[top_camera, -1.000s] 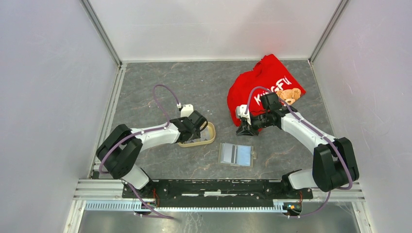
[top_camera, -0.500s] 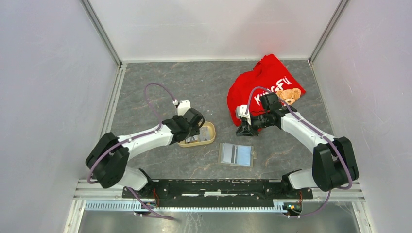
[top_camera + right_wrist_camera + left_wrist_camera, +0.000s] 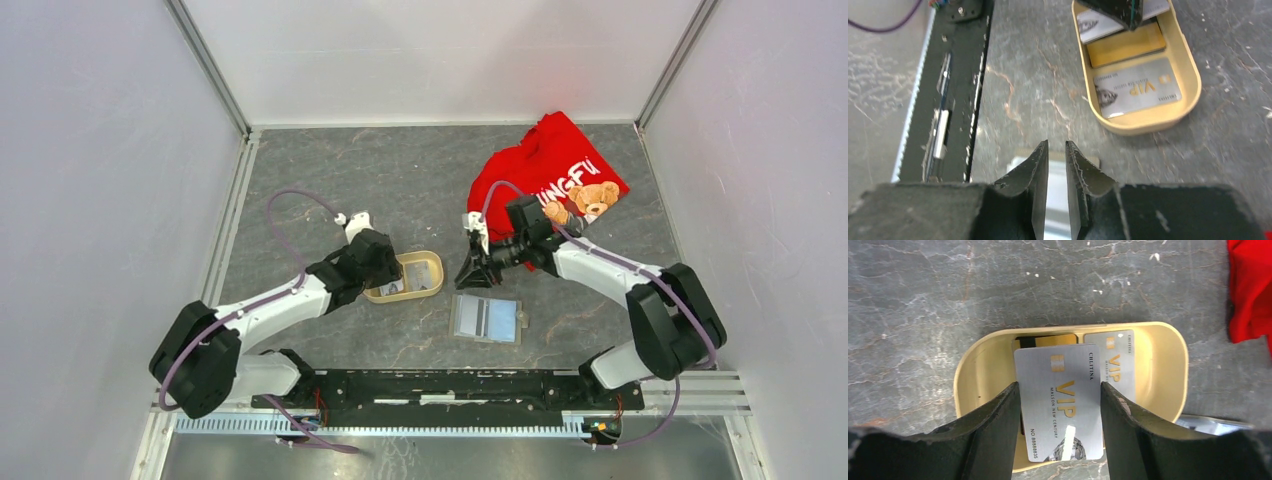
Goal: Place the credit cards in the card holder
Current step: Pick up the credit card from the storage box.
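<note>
Your left gripper [image 3: 1059, 387] grasps a silver card [image 3: 1060, 412] by its long edges, just above the beige tray [image 3: 973, 382].
Under it in the tray lie a second silver card [image 3: 1122, 362] and a gold card [image 3: 1053, 341]. The card holder [image 3: 486, 318] lies flat on the counter [image 3: 350, 170], near the tray's right end. Your right gripper [image 3: 1056, 146] hangs over the holder's far edge, beside the tray, with its fingers a sliver apart and empty. The red shirt [image 3: 545, 165] lies behind that arm.
</note>
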Motion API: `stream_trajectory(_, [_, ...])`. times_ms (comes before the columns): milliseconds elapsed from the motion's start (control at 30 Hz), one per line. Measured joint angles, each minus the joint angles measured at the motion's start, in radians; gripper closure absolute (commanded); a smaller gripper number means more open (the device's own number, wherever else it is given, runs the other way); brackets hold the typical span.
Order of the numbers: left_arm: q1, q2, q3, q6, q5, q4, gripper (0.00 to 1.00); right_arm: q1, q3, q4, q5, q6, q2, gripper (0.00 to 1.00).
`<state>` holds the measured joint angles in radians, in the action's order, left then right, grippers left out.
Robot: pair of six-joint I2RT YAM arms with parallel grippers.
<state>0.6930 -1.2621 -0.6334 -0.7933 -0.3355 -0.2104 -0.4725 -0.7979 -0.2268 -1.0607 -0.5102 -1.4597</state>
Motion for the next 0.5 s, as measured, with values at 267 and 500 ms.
stream_trajectory(267, [-0.055, 0.082, 0.104, 0.000, 0.131, 0.165, 0.50, -0.079, -0.064, 0.350, 0.039, 0.487, -0.163, 0.67])
stream_trajectory(500, [-0.116, 0.140, 0.231, 0.000, 0.272, 0.361, 0.52, -0.103, -0.064, 0.561, 0.060, 0.782, -0.238, 0.60])
